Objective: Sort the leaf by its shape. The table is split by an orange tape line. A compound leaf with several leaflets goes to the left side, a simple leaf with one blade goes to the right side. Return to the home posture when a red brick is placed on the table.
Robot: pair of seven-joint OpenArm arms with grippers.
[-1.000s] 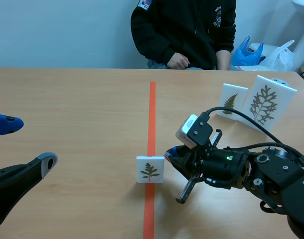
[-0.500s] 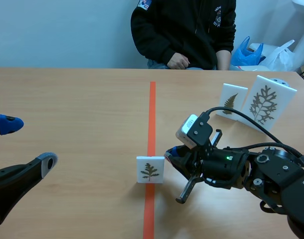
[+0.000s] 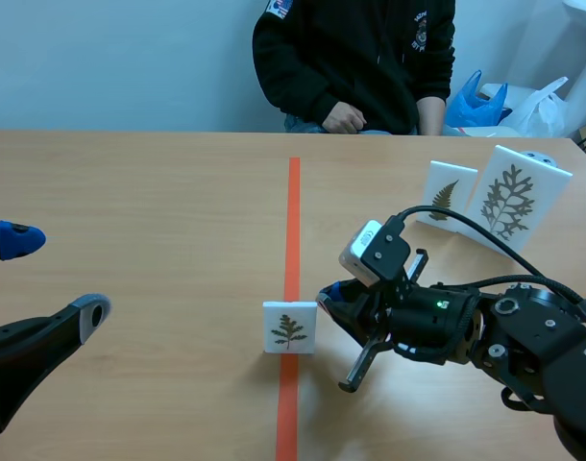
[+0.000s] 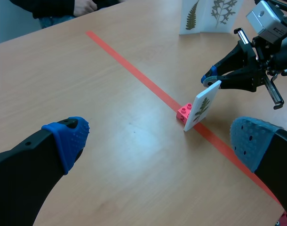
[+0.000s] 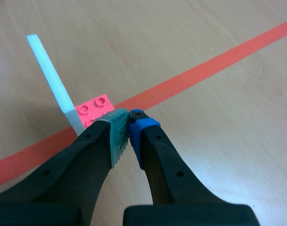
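Right wrist view: leaf card point(image 5: 49, 75), upright on pink brick base point(image 5: 94, 109), astride the tape line point(image 5: 190, 75), just ahead of right gripper point(image 5: 129, 123), whose pads are pressed together, empty. Judged light, stiff and easily tipped; grip at the base. Left gripper point(image 4: 157, 141) spread wide, card well ahead. Containers: plastic bags point(image 3: 485, 101) far beyond, contents unseen.

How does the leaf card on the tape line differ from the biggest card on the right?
The card on the line is small and sits on the orange tape; the big card is clearly larger and stands farther right, beside a fern card. The big card's leaf spreads wider. Both are white.
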